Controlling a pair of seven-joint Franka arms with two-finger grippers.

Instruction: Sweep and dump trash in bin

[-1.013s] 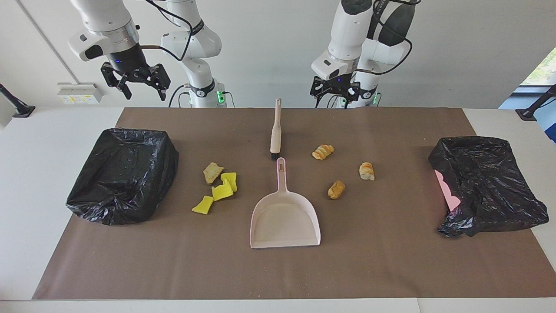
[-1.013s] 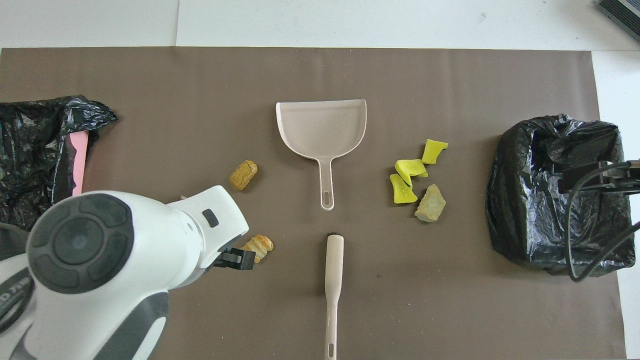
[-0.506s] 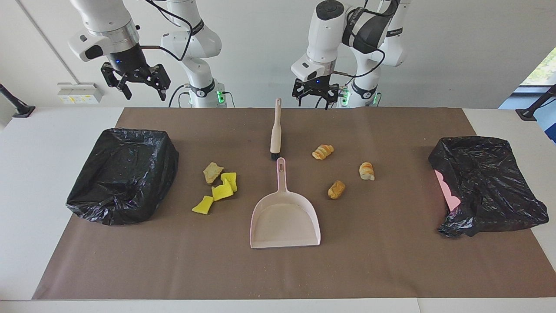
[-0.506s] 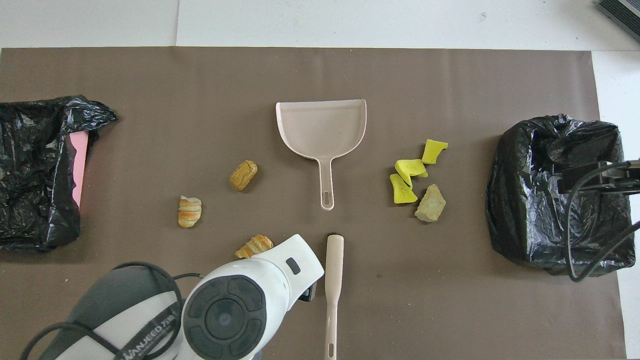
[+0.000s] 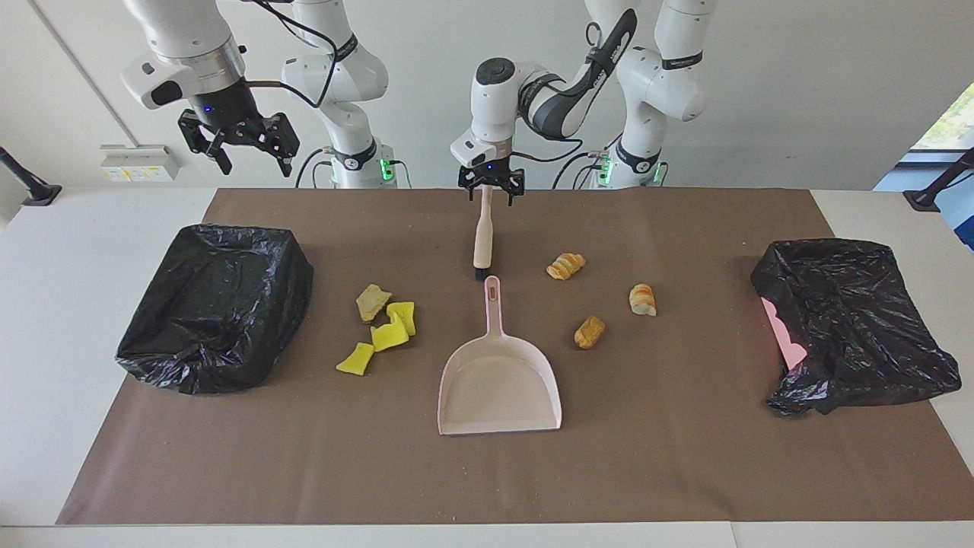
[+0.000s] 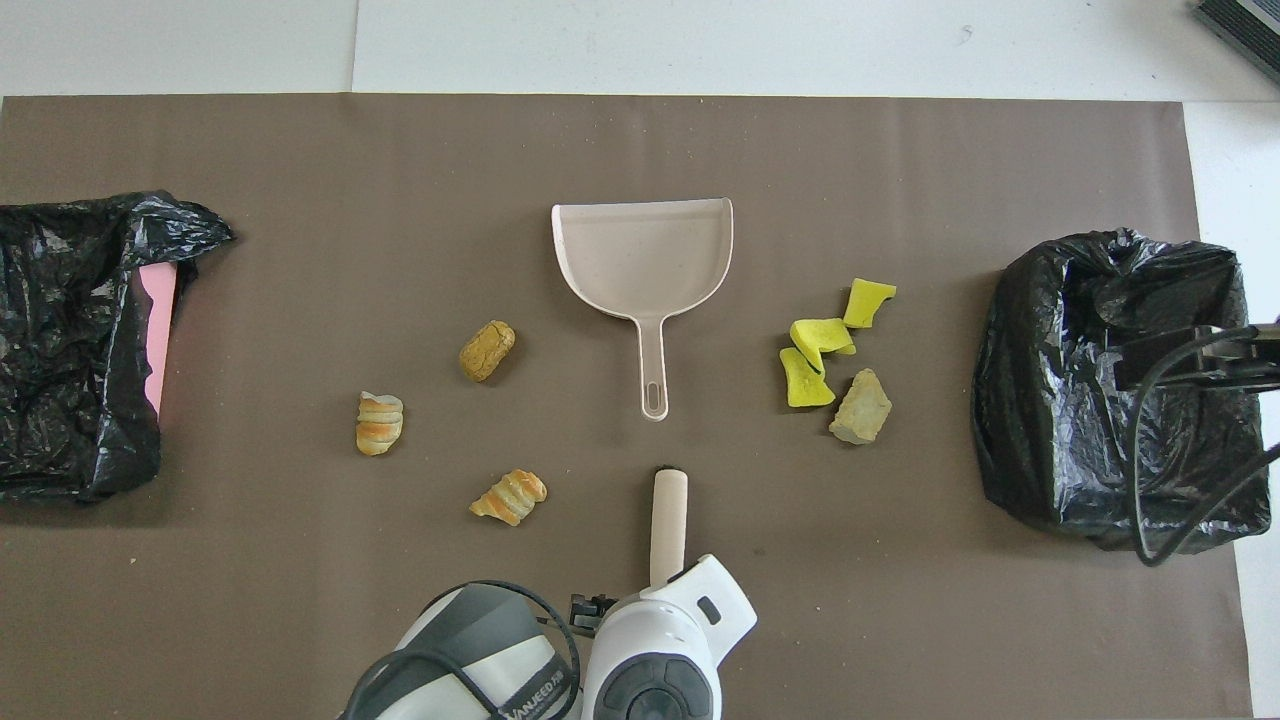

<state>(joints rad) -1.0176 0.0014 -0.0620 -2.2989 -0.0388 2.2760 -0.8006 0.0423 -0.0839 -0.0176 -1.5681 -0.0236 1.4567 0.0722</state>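
Brush [image 5: 482,236] lies on the brown mat [image 5: 685,457], handle toward the robots, bristles just short of the dustpan [image 5: 498,384] handle. Left gripper [image 5: 491,185] hovers directly over the handle's end, fingers spread open on either side of it — whether they touch it cannot be told. Right gripper [image 5: 237,141] waits, open and empty, high above the black-bagged bin [image 5: 217,304] at its own end of the table. Trash lies scattered either side of the dustpan: bread chunks [image 5: 590,332] toward the left arm's end, yellow sponge scraps [image 5: 389,335] toward the right arm's. A second bagged bin [image 5: 852,323] sits at the left arm's end.
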